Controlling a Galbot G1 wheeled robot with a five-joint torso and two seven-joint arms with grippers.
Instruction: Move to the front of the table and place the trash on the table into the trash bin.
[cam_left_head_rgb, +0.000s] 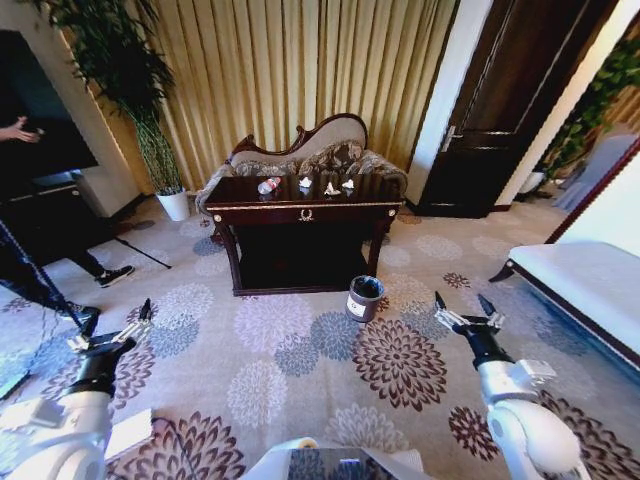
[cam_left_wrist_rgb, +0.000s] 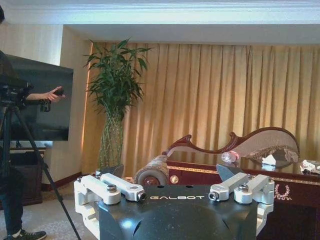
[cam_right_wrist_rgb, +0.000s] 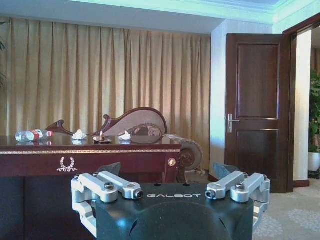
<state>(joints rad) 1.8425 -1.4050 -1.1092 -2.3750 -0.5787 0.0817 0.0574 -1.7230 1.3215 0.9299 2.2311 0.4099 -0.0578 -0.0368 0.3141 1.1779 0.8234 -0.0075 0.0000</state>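
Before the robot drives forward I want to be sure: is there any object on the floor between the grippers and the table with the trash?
Yes, the trash bin. Otherwise open carpet lies between the left gripper, the right gripper and the table. The trash bin stands by the table's front right leg.

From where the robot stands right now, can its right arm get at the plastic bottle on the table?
Probably not. The bottle lies on the table well ahead, while the right tool hangs open a little above table height, with open floor and the trash bin between. Nothing blocks the way; the robot looks too far off.
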